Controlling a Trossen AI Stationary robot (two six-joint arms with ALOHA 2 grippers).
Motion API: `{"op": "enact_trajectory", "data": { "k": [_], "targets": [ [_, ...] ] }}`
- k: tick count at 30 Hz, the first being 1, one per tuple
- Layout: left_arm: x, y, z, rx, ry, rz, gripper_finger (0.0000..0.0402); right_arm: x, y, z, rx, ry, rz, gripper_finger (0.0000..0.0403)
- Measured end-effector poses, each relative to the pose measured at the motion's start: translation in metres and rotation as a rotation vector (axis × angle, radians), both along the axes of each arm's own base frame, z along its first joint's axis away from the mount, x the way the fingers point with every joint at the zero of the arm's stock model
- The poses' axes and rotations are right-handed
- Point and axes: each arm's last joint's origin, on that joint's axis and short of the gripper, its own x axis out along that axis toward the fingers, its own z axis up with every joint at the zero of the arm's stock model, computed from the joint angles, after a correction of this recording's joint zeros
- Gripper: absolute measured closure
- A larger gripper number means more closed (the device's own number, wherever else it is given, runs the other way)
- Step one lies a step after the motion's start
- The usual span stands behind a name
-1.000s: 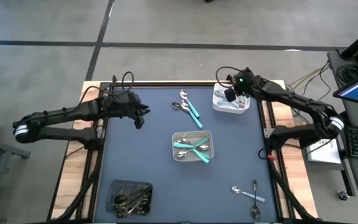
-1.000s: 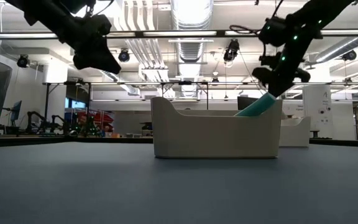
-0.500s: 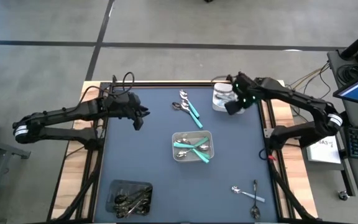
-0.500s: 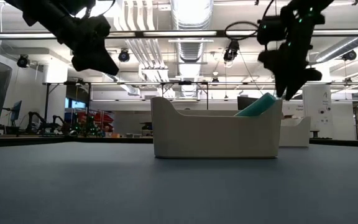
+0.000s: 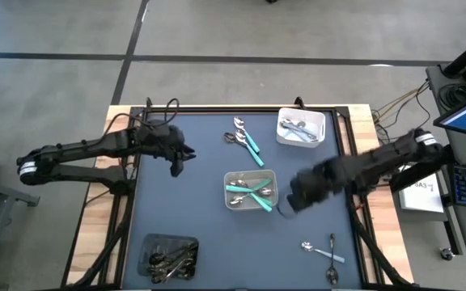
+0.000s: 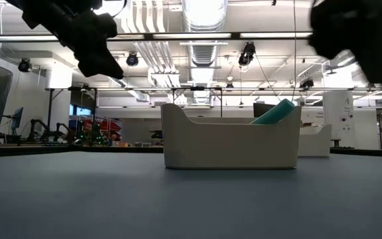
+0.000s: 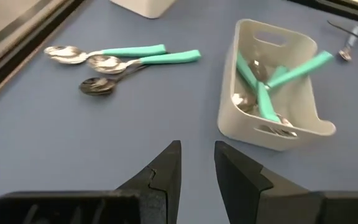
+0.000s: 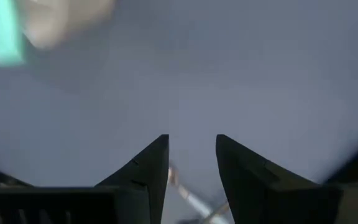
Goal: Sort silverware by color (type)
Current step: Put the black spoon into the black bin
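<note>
My left gripper [image 5: 181, 155] hovers open over the table's left part, nothing between its fingers [image 7: 197, 167]. My right gripper [image 5: 296, 196], blurred, is above the table just right of the grey tray [image 5: 272, 202]; it stands open and empty [image 8: 191, 163]. The grey tray holds teal-handled silverware [image 5: 249, 191], one handle leaning on its rim [image 6: 275, 113]. Two teal-handled spoons [image 5: 245, 139] and a dark one lie loose on the table beyond it [image 7: 123, 59]. The white tray [image 5: 322, 121] at the far right holds pale-handled pieces [image 5: 298, 129]. A few pieces [image 5: 322, 250] lie loose at the near right.
A dark tray [image 5: 146, 246] with black silverware [image 5: 172, 257] stands at the near left. Bare blue-grey mat lies between the trays and ahead of the left gripper. A raised black frame edges the table; wooden boards flank it.
My right gripper has swung fast from over the white tray at the far right toward the near edge, now beside the grey tray, and has tipped further down. The silverware and trays lie as before.
</note>
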Motion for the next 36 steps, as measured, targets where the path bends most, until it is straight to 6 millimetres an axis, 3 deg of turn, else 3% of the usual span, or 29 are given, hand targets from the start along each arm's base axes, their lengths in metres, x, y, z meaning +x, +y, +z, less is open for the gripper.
{"op": "enact_trajectory", "data": {
  "k": [8,18,23,36],
  "targets": [
    [0.007,-0.004,-0.007,-0.037,0.021,-0.136,0.0322,-0.015,0.086,-0.027,0.033,0.164,-0.170,0.0278],
    [0.013,-0.006,-0.013,-0.121,0.029,-0.223,0.0322,-0.041,0.141,-0.055,0.033,0.382,-0.299,0.0278],
    [0.014,-0.005,-0.011,-0.131,0.003,-0.205,0.0322,-0.046,0.148,-0.063,0.022,0.396,-0.301,0.0278],
    [0.016,-0.006,-0.008,-0.145,-0.025,-0.193,0.0322,-0.058,0.132,-0.104,0.009,0.407,-0.310,0.0279]
  ]
}}
